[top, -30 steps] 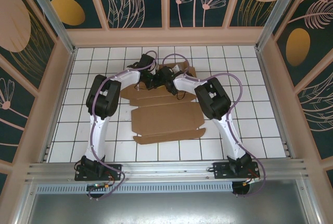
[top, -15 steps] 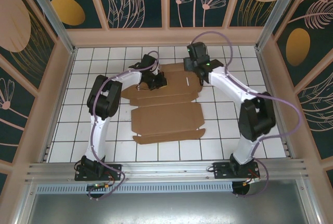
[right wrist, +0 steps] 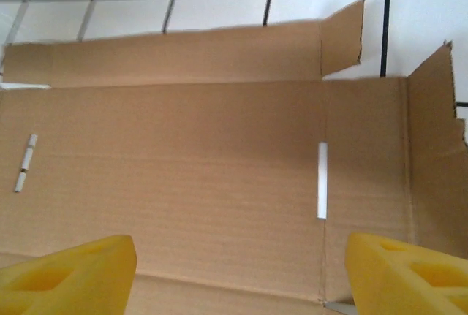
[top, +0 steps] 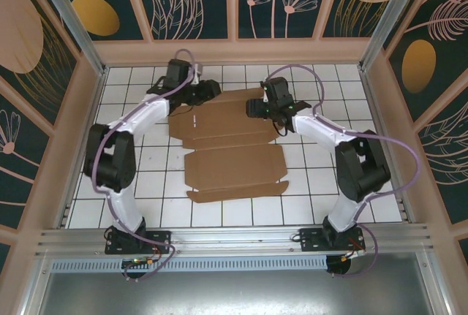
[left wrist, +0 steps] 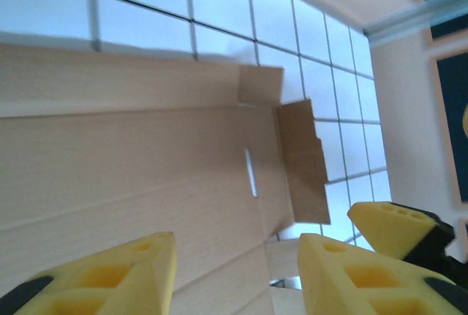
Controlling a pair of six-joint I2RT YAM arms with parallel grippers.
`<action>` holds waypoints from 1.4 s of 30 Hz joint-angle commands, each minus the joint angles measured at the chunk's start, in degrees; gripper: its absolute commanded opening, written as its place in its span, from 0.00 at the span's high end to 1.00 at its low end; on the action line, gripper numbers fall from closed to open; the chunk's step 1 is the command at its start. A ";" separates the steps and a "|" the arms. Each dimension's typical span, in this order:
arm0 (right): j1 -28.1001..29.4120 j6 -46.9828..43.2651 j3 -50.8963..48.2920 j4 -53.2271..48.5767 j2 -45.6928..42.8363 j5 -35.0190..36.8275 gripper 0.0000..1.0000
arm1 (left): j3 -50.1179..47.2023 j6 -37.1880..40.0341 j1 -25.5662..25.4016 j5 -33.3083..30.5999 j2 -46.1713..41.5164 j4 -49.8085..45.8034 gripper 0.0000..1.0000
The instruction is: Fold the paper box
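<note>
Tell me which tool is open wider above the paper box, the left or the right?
The right tool: its yellow pads stand far apart, while the left tool leaves a narrower gap.

we see the paper box (top: 230,150) lying flat and unfolded in the middle of the worktop (top: 146,198), its long side running left to right. the left hand (top: 208,90) is at the sheet's far left corner and the right hand (top: 252,108) is over its far right end, with the far panel between them. both arm bases stand at the near edge, one on each side of the sheet. from the right wrist, a slot (right wrist: 322,180) lies in the panel, just left of the end flap (right wrist: 431,154).
</note>
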 commanded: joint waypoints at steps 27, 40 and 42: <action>7.00 -5.15 7.33 -0.52 21.49 8.01 0.11 | -3.58 8.18 16.06 -6.60 3.05 -9.41 0.23; 5.72 -7.07 4.86 0.02 21.00 1.28 0.17 | 17.46 12.44 12.44 -12.63 13.38 -17.82 0.30; 5.74 -7.18 4.98 0.09 21.19 1.17 0.18 | 19.59 12.37 10.88 -14.43 16.04 -18.09 0.30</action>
